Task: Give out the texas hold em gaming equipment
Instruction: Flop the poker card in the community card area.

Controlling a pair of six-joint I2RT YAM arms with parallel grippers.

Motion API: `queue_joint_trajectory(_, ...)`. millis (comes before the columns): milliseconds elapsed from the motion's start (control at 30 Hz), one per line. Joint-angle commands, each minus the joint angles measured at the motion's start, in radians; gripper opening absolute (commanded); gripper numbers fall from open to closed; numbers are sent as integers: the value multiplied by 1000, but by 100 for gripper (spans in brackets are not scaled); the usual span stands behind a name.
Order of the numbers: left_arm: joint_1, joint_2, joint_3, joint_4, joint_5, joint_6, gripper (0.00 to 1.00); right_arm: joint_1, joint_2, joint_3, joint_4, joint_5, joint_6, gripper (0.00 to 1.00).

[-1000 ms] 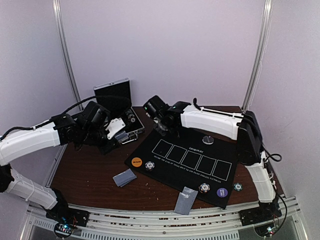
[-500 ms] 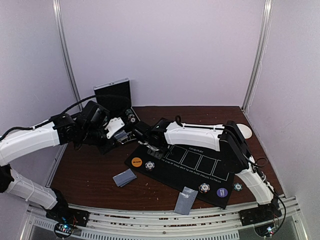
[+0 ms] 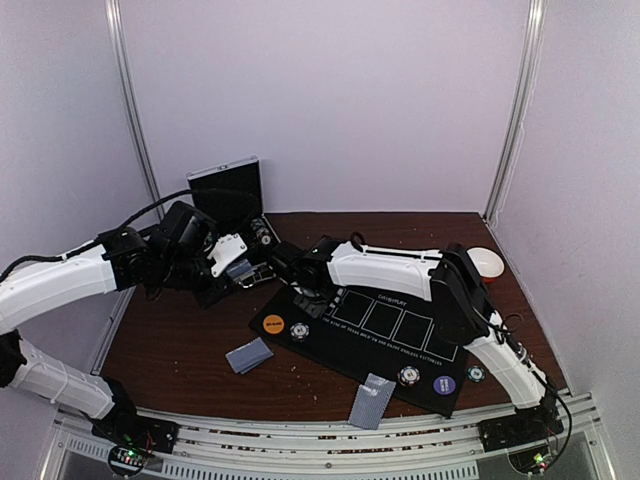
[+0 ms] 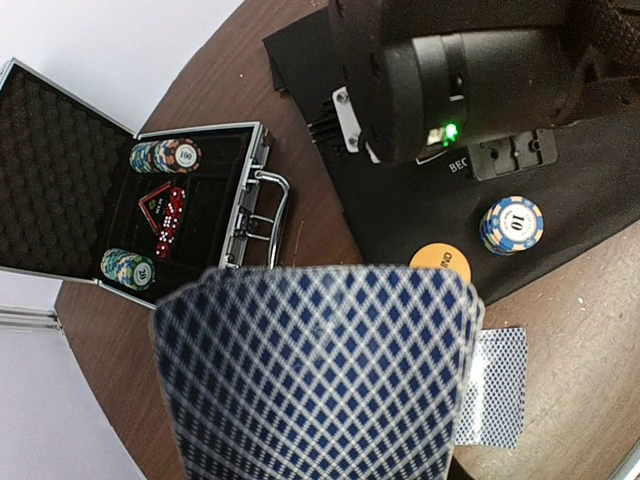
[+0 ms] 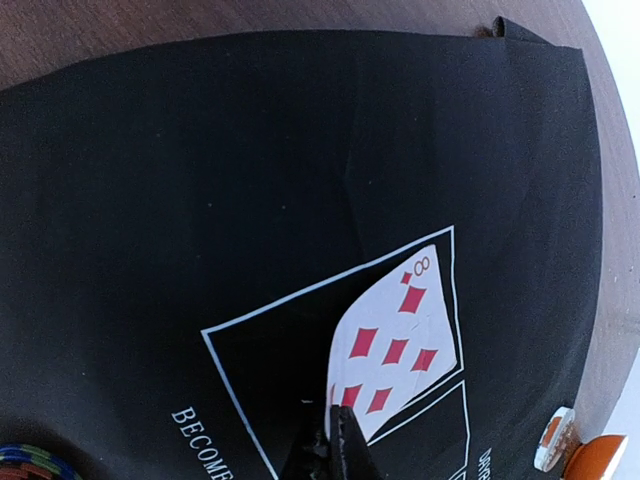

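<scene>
Right claw [image 5: 335,440] is pinched tight on the near corner of the eight of diamonds [image 5: 400,340], face up, the card showing inside a white rectangle of the black mat [image 5: 200,150]. There is bare mat ahead of those fingers right out to the far edge, then brown table [image 5: 100,20] beyond, so plenty of room that way. On the near side of that claw sit a chip stack [image 4: 511,224] and the orange button [image 4: 445,262], close together, and it's tight there. Left claw [image 3: 225,260] hangs just off the mat's corner, narrowed on blue-backed cards [image 4: 315,370]; one card or a pack, hard to say from here. Straight ahead of it the right arm's black wrist [image 4: 450,80] fills the way. Off to its other side is the open case [image 4: 60,180] with chips and red dice, and beneath it a loose card [image 4: 495,385] lies on the wood.
</scene>
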Motion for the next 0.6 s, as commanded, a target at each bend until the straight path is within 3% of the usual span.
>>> queue_joint_trajectory(0, 6, -21, -11, 44, -5, 4, 40, -11, 19, 28, -22, -24, 49, 0)
queue_joint_trajectory(300, 6, -20, -11, 43, -5, 5, 40, -22, 23, 26, 15, -130, 119, 0)
queue_joint_trajectory(567, 6, -22, -14, 43, 0, 6, 40, -35, 22, 25, 26, -134, 133, 0)
